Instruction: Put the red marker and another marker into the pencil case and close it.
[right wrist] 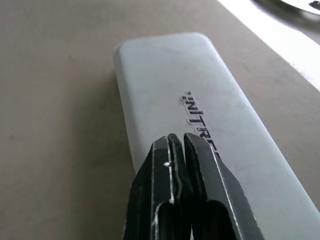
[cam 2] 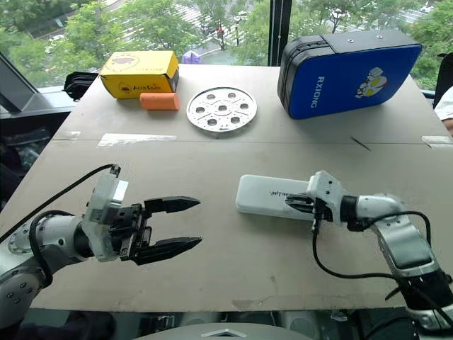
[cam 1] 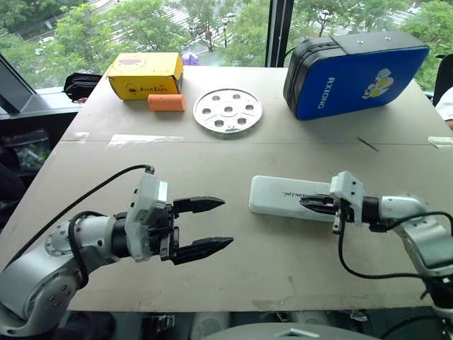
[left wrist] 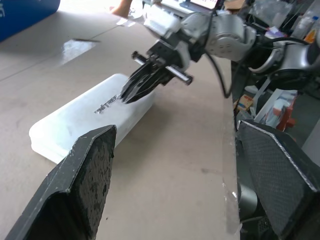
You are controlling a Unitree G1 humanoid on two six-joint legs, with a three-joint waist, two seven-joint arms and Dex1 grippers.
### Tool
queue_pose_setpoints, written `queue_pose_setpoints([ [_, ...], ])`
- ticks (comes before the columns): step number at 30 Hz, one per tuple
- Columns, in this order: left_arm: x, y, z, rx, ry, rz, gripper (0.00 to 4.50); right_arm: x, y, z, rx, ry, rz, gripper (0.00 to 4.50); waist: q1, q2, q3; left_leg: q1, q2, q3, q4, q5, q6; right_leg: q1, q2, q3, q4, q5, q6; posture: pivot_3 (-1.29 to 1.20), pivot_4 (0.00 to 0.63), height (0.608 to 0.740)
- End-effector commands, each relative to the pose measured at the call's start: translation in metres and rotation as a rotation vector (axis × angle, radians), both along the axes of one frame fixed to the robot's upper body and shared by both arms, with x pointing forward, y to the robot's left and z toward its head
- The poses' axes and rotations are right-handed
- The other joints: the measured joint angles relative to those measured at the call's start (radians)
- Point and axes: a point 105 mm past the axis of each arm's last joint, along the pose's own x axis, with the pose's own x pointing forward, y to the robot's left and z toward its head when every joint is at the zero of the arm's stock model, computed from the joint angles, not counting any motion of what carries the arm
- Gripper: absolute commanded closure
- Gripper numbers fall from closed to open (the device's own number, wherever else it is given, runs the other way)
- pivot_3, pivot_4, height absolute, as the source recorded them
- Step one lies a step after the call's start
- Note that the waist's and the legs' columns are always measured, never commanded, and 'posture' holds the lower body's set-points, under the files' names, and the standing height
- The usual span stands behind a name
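The pencil case (cam 1: pixel 287 196) lies closed on the table (cam 1: pixel 233 142). Right claw (cam 1: pixel 306 203), fingers pressed together, empty, over its lid; left claw (cam 1: pixel 216 225) wide apart, empty, well left of the case.

Your left gripper (cam 1: pixel 203 225) hovers over the near left of the table with its two black fingers spread wide, pointing across toward your right. Your right gripper (cam 1: pixel 308 203) reaches in from the near right, forearm bent at the elbow, pointing left, fingers (right wrist: pixel 172 165) pressed almost together, tips low above the pencil case (cam 1: pixel 283 196) lid.
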Motion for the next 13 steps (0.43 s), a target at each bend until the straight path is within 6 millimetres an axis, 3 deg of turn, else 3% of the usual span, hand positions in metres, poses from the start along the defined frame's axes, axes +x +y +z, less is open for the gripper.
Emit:
queue_pose_setpoints([
  [1,0.002,0.012,-0.006,0.015,-0.003,0.031,0.55,-0.034,-0.036,0.022,-0.005,-0.030,-0.089,2.68,0.008,0.001,0.000,0.000,0.000,0.000,0.000,0.000,0.000,0.000,0.000,0.000,0.000,0.000,0.000,0.00,0.150,0.740],
  [4,-0.002,0.026,-0.018,0.034,0.025,0.060,0.55,-0.055,-0.062,0.021,-0.038,-0.003,-0.186,1.21,0.001,0.001,0.000,0.001,0.001,0.001,-0.001,0.000,0.000,0.000,0.002,0.000,0.000,0.000,0.000,0.00,0.150,0.740],
  [6,-0.008,0.039,-0.031,0.054,0.065,0.102,0.55,-0.080,-0.095,0.020,-0.074,0.021,-0.302,0.23,-0.002,0.002,0.000,0.002,0.002,0.002,-0.001,0.000,0.000,0.000,0.003,0.001,0.000,-0.001,-0.001,0.00,0.150,0.740],
  [9,-0.016,0.051,-0.045,0.086,0.109,0.128,0.55,-0.109,-0.124,0.019,-0.127,0.059,-0.419,0.11,0.006,0.003,0.000,0.002,0.002,0.007,-0.002,0.000,0.000,0.000,0.003,0.001,-0.001,-0.003,-0.004,0.00,0.150,0.740],
  [13,-0.022,0.057,-0.056,0.120,0.150,0.103,0.55,-0.116,-0.128,0.019,-0.131,0.061,-0.443,0.11,0.005,0.000,-0.001,0.004,0.003,0.011,-0.001,0.000,0.000,0.000,0.002,0.004,-0.002,-0.006,-0.001,0.00,0.150,0.740],
])
